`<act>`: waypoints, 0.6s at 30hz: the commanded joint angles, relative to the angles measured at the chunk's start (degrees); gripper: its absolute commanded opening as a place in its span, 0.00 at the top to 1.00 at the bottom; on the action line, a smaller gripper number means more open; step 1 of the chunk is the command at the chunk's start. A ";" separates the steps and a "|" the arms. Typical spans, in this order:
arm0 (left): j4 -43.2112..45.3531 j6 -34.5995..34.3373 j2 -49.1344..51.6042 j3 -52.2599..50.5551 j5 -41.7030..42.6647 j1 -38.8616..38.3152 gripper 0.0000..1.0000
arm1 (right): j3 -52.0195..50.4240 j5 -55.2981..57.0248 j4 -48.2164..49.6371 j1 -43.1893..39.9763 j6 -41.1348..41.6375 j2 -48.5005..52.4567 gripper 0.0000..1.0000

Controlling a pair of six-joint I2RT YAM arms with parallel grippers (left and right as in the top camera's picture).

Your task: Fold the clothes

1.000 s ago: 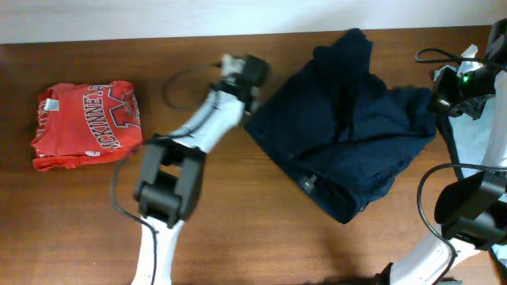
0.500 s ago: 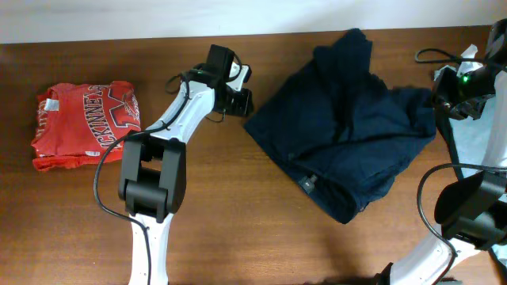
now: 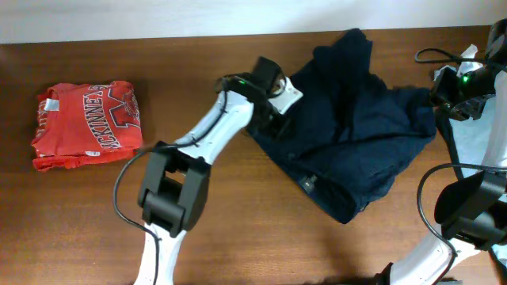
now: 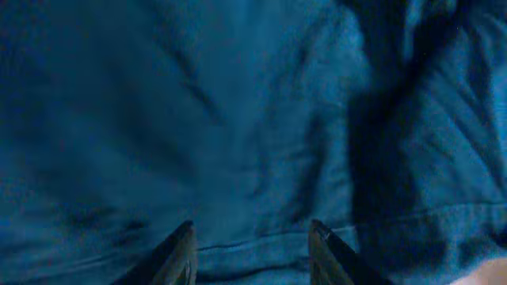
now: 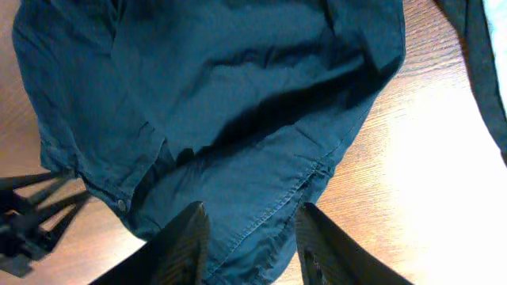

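Observation:
The clothes are one big dark navy garment, lying crumpled across the right half of the brown table. My left gripper is over the garment's left edge. In the left wrist view the gripper is open, blue cloth fills the picture, and a stitched hem runs between the fingertips. My right gripper hovers at the garment's right side. In the right wrist view it is open above a seamed corner of the clothes, with nothing pinched.
A folded red shirt with white lettering lies at the far left. Pale grey-blue cloth lies at the right edge under the right arm, and shows in the right wrist view. A black cable loops at the back right.
My left gripper swung right from the bare table onto the garment's left edge. Both grippers have opened. The right arm has barely moved.

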 commanded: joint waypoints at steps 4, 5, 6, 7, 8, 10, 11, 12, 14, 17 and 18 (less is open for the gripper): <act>-1.40 1.95 3.28 0.94 -2.69 -0.90 0.56 | 1.16 -0.31 -0.07 0.15 0.17 -0.81 0.59; -1.46 1.95 3.98 0.94 -2.73 -0.85 0.56 | 1.16 -0.31 -0.07 0.15 0.17 -0.81 0.59; -1.64 1.92 4.74 0.94 -3.50 -0.83 0.56 | 1.16 -0.31 -0.07 0.15 0.17 -0.81 0.59; -1.70 1.92 5.25 0.94 -3.93 -0.83 0.56 | 1.16 -0.31 -0.07 0.15 0.17 -0.81 0.59; -1.79 1.90 6.05 0.94 -5.09 -0.83 0.56 | 1.16 -0.28 -0.07 0.15 0.17 -0.81 0.59; -1.44 0.72 7.48 0.94 -7.72 -0.83 0.57 | 1.16 -0.28 -0.07 0.15 0.17 -0.81 0.59; -1.18 0.11 7.91 0.94 -8.63 -0.83 0.56 | 1.16 -0.28 -0.07 0.15 0.15 -0.81 0.59; -0.57 -0.70 8.79 0.94 -10.60 -0.83 0.56 | 1.16 -0.28 -0.04 0.15 0.15 -0.81 0.59; -0.13 -2.82 9.64 0.94 -16.09 -0.76 0.56 | 1.16 -0.28 -0.07 0.15 0.15 -0.81 0.59; 0.02 -4.11 9.92 0.94 -23.26 0.15 0.56 | 1.16 -0.24 -0.04 0.15 0.15 -0.81 0.59; 0.04 -4.11 9.94 0.94 -25.24 0.52 0.56 | 1.16 -0.26 -0.04 0.15 0.15 -0.81 0.59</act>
